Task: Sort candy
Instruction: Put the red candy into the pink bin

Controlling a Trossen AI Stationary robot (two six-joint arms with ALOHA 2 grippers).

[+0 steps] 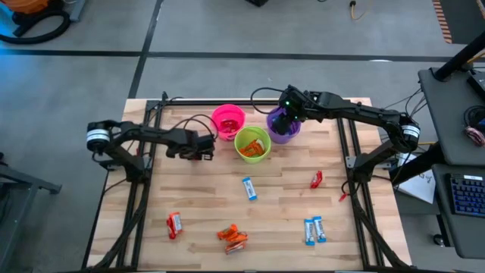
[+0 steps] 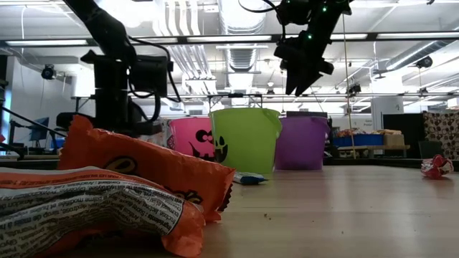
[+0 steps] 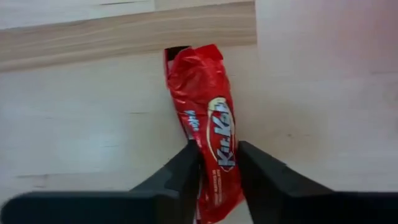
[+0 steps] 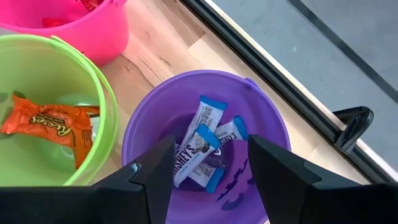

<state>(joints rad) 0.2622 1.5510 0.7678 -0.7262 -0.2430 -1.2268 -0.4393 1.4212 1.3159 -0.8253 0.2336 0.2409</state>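
A red candy (image 3: 205, 106) lies flat on the wooden table (image 1: 197, 197), and my left gripper (image 3: 217, 165) is shut on it, left of the pink cup (image 1: 228, 120). In the high view that gripper (image 1: 203, 144) hides the candy. My right gripper (image 4: 208, 168) hangs open above the purple cup (image 4: 205, 143), with nothing between its fingers. Blue-and-white candies (image 4: 202, 146) lie in the purple cup. Orange candy (image 4: 53, 121) lies in the green cup (image 1: 252, 143). My left gripper pinches the red candy between its two fingers (image 3: 180, 174), one on each long side, near the wrapper's end closest to the wrist (image 3: 219, 163). The fingers come steeply from above. The candy's far end (image 3: 193, 59) rests on the table.
Loose candies lie on the near half of the table: red (image 1: 174, 224), orange (image 1: 233, 237), blue-and-white (image 1: 249, 189), a blue-and-white pair (image 1: 314, 230), red (image 1: 317, 180). The three cups stand close together at the far middle. Black frame rails (image 1: 140, 205) run along both sides.
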